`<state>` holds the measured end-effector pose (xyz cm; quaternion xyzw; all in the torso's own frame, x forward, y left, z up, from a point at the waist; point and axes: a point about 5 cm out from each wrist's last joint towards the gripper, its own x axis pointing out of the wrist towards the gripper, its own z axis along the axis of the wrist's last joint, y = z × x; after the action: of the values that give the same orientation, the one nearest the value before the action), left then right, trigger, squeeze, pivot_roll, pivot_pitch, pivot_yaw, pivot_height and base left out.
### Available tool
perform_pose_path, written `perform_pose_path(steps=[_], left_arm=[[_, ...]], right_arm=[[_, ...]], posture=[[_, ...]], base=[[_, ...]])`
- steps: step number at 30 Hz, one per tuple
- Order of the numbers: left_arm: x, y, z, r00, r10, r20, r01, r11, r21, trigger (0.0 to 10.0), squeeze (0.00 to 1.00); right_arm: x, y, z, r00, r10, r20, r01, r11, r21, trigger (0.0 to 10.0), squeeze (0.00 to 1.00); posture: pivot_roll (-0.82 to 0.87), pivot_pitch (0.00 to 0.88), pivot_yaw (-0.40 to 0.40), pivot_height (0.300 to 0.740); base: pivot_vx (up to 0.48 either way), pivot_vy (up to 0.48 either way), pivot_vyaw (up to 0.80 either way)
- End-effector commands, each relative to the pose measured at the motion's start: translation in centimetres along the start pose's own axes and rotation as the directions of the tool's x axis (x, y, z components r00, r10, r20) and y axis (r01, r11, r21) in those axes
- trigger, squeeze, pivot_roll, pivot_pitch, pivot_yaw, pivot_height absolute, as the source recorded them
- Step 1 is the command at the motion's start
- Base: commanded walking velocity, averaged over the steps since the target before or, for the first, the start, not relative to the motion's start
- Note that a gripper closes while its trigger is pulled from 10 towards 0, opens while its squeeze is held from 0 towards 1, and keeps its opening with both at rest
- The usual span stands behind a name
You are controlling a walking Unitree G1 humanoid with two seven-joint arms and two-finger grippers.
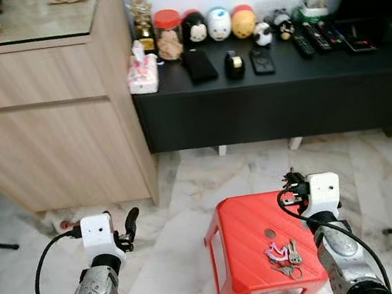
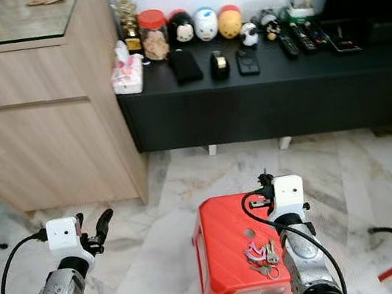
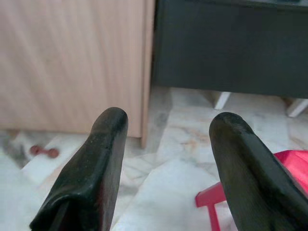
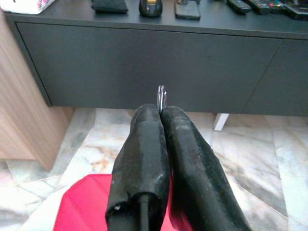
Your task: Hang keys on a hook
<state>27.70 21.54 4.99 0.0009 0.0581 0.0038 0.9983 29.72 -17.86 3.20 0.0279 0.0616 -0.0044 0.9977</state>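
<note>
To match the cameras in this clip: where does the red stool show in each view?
Left eye view: red stool low, right of centre, beside the right arm.
Right eye view: low, near centre, keys lying on it.
Left wrist view: a red corner on the floor behind one black finger.
Right wrist view: its red top beneath the right tool, shut on a metal ring.
Shared landmark: the black cabinet behind it.

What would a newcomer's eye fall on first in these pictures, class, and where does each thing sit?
The bright red stool on the pale marble floor stands out first, with a bunch of keys lying on its top. The right gripper, just above the stool, is shut on a metal ring, while the left gripper hangs open over the floor. Behind, a row of round toy figures lines the black cabinet.
</note>
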Motion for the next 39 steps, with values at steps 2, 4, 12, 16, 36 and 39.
perform_pose_path(steps=[2, 4, 12, 16, 36, 39], left_arm=[[-0.7, 0.3, -1.8, 0.998, 0.022, -0.066, -0.022, 1.000, -0.007, 10.0, 0.00], [-1.1, 0.7, -2.9, 0.993, 0.036, -0.112, -0.037, 0.999, -0.006, 10.0, 0.00], [-5.4, 3.0, -8.8, 0.917, 0.110, -0.384, -0.115, 0.993, 0.010, 10.0, 0.00], [-7.3, 3.6, -10.9, 0.862, 0.145, -0.486, -0.166, 0.986, -0.001, 10.0, 0.00], [-11.8, 3.4, -14.8, 0.710, 0.155, -0.687, -0.179, 0.983, 0.037, 10.0, 0.00], [-11.9, 3.3, -14.9, 0.707, 0.153, -0.691, -0.179, 0.983, 0.034, 10.0, 0.00]], right_arm=[[-1.3, -1.3, -2.3, 0.993, -0.059, -0.107, 0.063, 0.997, 0.035, 10.0, 0.00], [-1.8, -1.7, -3.1, 0.987, -0.077, -0.141, 0.083, 0.996, 0.038, 10.0, 0.00], [-3.2, -2.5, -4.6, 0.975, -0.105, -0.195, 0.112, 0.993, 0.027, 10.0, 0.00], [-3.6, -2.7, -5.0, 0.971, -0.110, -0.211, 0.118, 0.993, 0.026, 10.0, 0.00], [-3.9, -2.1, -5.6, 0.968, -0.095, -0.233, 0.100, 0.995, 0.010, 10.0, 0.00], [-3.9, -2.2, -5.8, 0.965, -0.098, -0.245, 0.108, 0.994, 0.027, 10.0, 0.00]], posture=[[0.18, 0.077, -0.073, 0.740], [0.19, 0.077, -0.072, 0.740], [0.18, 0.086, -0.064, 0.740], [0.19, 0.089, -0.065, 0.740], [0.19, 0.089, -0.067, 0.740], [0.19, 0.090, -0.068, 0.740]], base=[[0.000, 0.000, 0.00], [0.000, 0.000, 0.00], [0.000, 0.000, 0.00], [0.000, 0.000, 0.00], [0.000, 0.000, 0.00], [0.000, 0.000, 0.00]])
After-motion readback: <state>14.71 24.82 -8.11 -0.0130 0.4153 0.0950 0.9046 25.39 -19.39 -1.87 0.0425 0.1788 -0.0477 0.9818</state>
